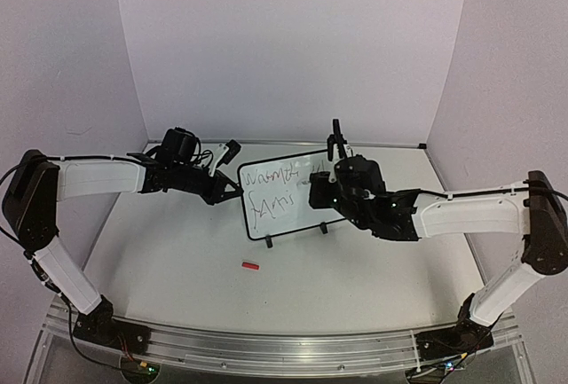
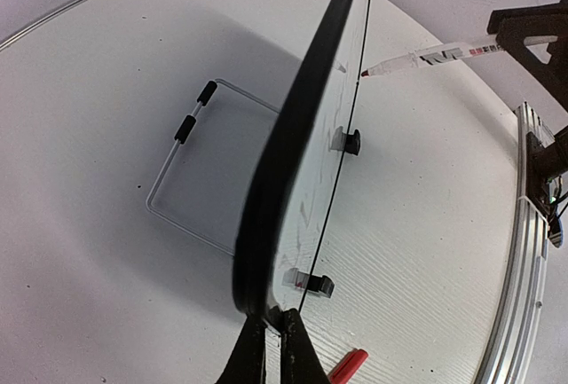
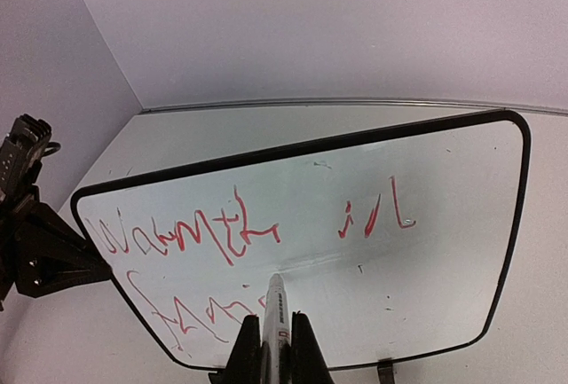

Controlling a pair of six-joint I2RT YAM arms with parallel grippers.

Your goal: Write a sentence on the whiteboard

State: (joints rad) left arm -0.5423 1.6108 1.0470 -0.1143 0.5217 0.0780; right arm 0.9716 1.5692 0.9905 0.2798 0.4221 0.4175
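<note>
The whiteboard (image 1: 288, 211) stands tilted on two black clip feet (image 1: 269, 242) mid-table. The sentence (image 1: 280, 187) is thin scrawl in two lines; in the right wrist view it shows as red handwriting (image 3: 204, 238) on the board (image 3: 426, 260). My left gripper (image 1: 232, 191) is shut on the board's left edge; in the left wrist view (image 2: 273, 326) the board (image 2: 297, 144) runs edge-on. My right gripper (image 1: 318, 191) (image 3: 274, 335) is shut on a white marker (image 3: 276, 306), its tip at the board's face below the upper line. The marker (image 2: 426, 54) also shows in the left wrist view.
A red marker cap (image 1: 249, 266) (image 2: 348, 366) lies on the table in front of the board. A clear rectangular frame with black sleeves (image 2: 191, 118) lies behind the board. An aluminium rail (image 1: 284, 348) runs along the near edge. Walls close in the back and sides.
</note>
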